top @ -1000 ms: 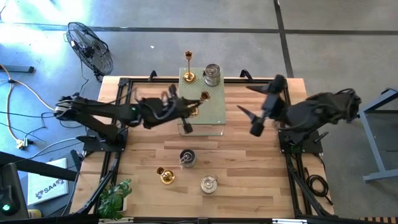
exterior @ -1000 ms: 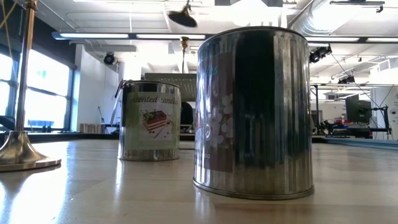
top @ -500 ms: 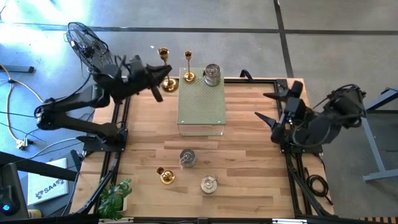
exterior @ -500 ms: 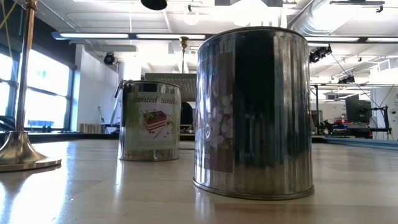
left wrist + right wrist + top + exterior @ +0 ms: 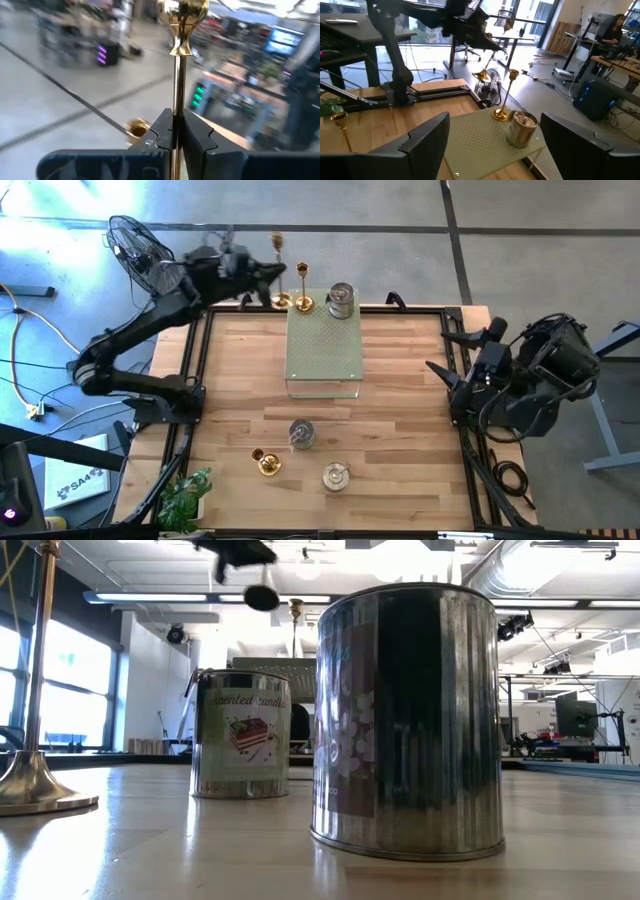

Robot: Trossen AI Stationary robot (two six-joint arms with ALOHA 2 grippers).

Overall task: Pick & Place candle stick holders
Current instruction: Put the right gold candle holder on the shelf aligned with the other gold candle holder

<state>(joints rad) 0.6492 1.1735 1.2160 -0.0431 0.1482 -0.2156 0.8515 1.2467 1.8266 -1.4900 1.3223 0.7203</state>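
My left gripper point(image 5: 268, 275) is shut on a gold candle stick holder point(image 5: 278, 268), held in the air beyond the far left corner of the pale green perforated box point(image 5: 323, 370). On the box's far end stand a second gold holder point(image 5: 303, 292) and a silver tin holder point(image 5: 341, 300), each on its base. Two silver holders point(image 5: 301, 434) point(image 5: 335, 476) and a third gold holder point(image 5: 265, 462) stand on the table near the front. My right gripper point(image 5: 440, 350) is open and empty at the table's right edge. My left gripper pinches the gold holder's thin stem point(image 5: 178, 107) between its two fingers, below the knobbed top point(image 5: 182, 10). The fingers lie across the stem. The holder stands roughly upright in the hold, lifted clear, its round base point(image 5: 482, 76) in the air.
A black frame point(image 5: 200, 315) runs around the wooden table. A floor fan point(image 5: 145, 255) stands beyond the far left corner, and a small plant point(image 5: 185, 495) at the front left. Bare wood point(image 5: 400, 430) lies between the box and my right arm.
My left gripper has lifted the gold holder from over the green box, swung it up and toward the table's far left, then back toward the box's far left corner. My right arm has drawn back toward the table's right edge, its gripper still open.
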